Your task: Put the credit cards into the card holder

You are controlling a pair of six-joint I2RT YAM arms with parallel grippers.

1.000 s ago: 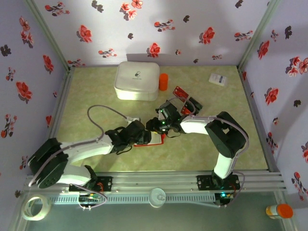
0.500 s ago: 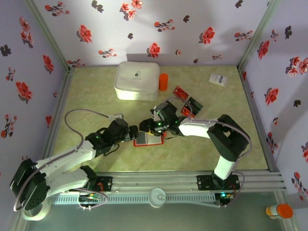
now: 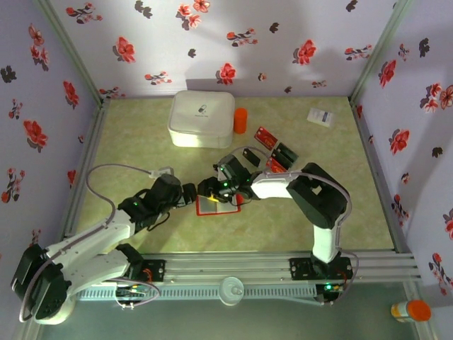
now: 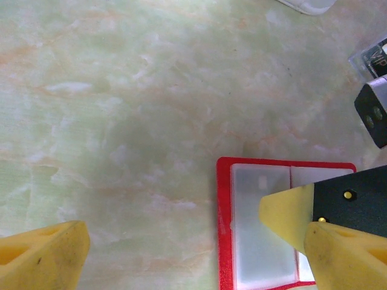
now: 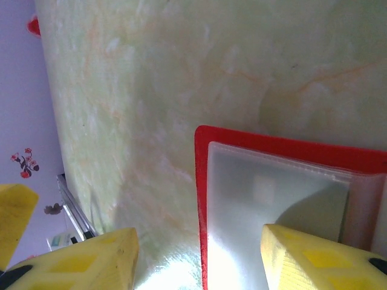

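Left gripper [image 4: 193, 257] gapes just left of card holder, right gripper [image 5: 199, 260] over it.

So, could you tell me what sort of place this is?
Probably a robot test cell: floral walls box in a marbled table, with left arm and right arm mounted on an aluminium rail.

An orange cylinder [image 3: 241, 120] stands just beside, perhaps touching, the white rounded box [image 3: 202, 118].
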